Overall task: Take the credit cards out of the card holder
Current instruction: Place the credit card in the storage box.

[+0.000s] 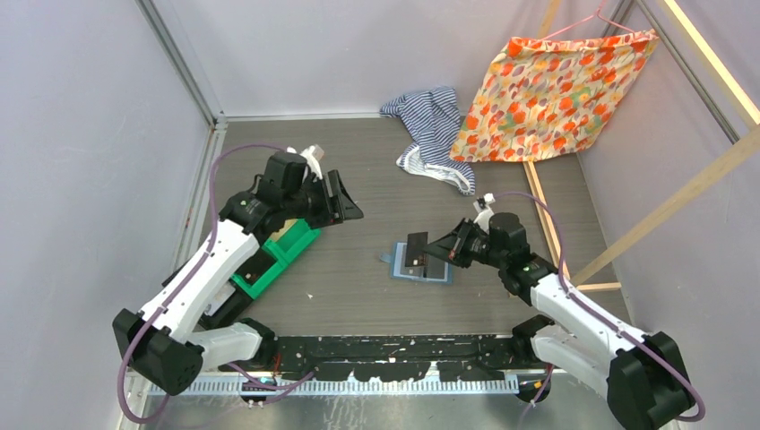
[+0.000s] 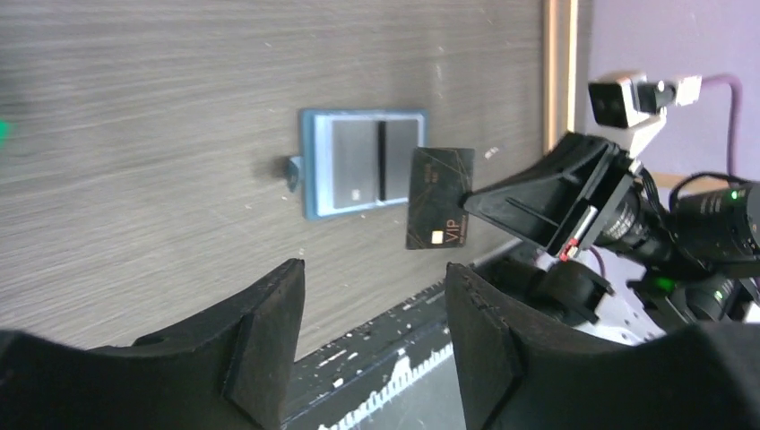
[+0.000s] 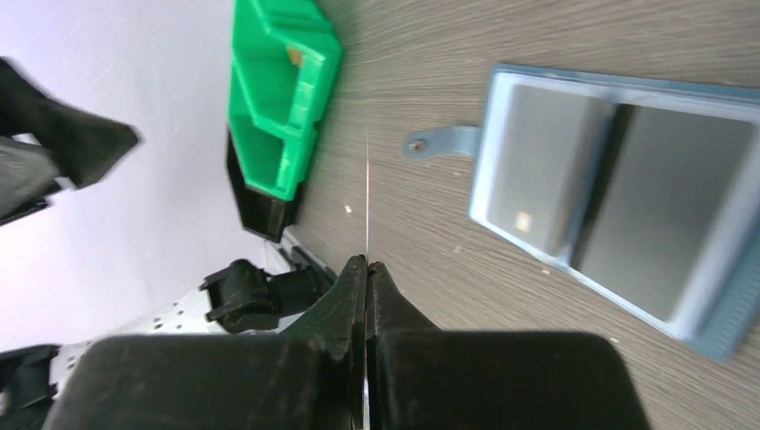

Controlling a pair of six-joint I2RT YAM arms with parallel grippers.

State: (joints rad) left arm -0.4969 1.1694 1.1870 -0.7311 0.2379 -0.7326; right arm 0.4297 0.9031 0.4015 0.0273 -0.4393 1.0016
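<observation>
1. Right claw [image 2: 470, 199], clamped on the edge of a black card [image 2: 437, 199] lifted near the card holder [image 2: 309, 170] lying open on the surface [image 2: 134, 134]: the thin pinch may slip.
2. Left claw [image 2: 375, 273], apart and empty, could collide at a handover.
3. Grey cards [image 2: 354, 161] in the holder lie flush, hard to catch.

The surface [image 1: 358, 300] was a matt, dark grey board with a fine wood grain. At its middle, the card holder [image 2: 309, 179] looked soft and slate-blue, matt on its rim, with smooth grey pockets that caught a dull sheen. The black card [image 2: 437, 202] was thin, smooth plastic, faintly glossy, with gold print. The fingers of the left arm [image 2: 260, 349] were matt black with a slightly grainy face, and the fingers of the right arm [image 3: 345, 300] looked the same. Near the left edge, the green bin [image 3: 278, 98] was shiny hard plastic. Toward the far right corner, a striped cloth [image 1: 430, 121] and a flowered cloth [image 1: 556, 90] were both soft and matt, beside bare, pale wooden bars [image 1: 663, 210].
</observation>
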